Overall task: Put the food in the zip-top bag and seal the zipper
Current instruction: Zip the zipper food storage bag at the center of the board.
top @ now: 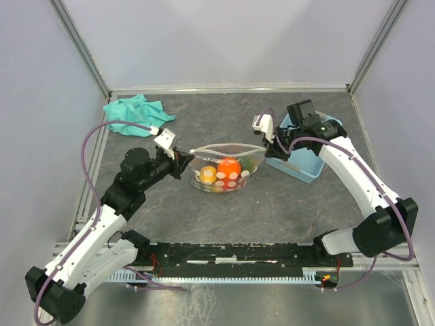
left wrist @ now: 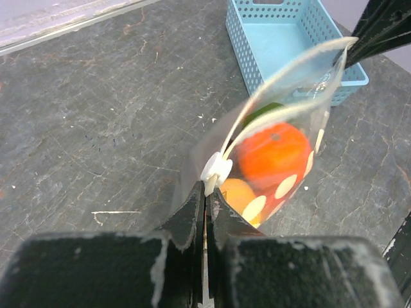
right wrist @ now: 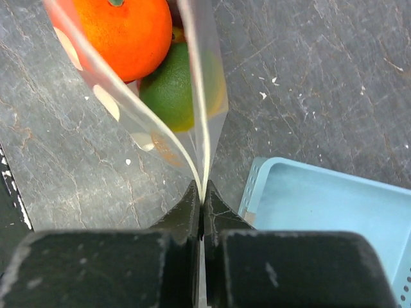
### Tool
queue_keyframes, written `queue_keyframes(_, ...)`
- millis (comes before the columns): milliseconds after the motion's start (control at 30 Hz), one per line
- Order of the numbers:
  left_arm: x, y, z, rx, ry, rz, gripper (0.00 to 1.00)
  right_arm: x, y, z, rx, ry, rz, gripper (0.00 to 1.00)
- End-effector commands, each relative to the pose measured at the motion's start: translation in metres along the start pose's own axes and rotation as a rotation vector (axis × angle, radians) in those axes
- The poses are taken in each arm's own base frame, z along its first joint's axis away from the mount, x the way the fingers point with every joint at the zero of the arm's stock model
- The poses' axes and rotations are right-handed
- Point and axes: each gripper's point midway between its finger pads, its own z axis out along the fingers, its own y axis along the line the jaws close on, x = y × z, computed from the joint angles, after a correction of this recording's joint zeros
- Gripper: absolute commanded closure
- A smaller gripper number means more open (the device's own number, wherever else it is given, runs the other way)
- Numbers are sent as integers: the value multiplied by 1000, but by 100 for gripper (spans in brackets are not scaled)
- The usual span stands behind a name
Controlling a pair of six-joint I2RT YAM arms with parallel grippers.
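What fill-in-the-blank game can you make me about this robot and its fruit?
1. The left claw and right claw both pinch the ___.
2. The white slider sits by the ___ claw.
3. The biggest fruit is coloured ___.
4. The basket is coloured ___.
Missing words: bag, left, orange, blue.

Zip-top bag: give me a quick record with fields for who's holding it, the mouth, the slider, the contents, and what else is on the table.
held: zip-top bag stretched between both grippers
left gripper: shut on the bag's end
right gripper: shut on the opposite end
mouth: open, lips bowed apart
slider: at the left gripper's end
contents: orange fruit, yellow fruit, green fruit
elsewhere: light-blue basket, teal cloth
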Motion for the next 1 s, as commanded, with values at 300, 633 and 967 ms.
queue_keyframes(300, -30, 0, 1, 4, -105, 30, 97, 1, -4, -25, 120, -96, 75, 90)
queue_keyframes(633, -40, -7, 4, 53, -107, 47, 97, -85, 27, -63, 92, -362, 1, 47)
queue_keyframes(967, -44, -12, 2, 73, -110, 52, 97, -172, 58, -29, 18, -512, -169, 40)
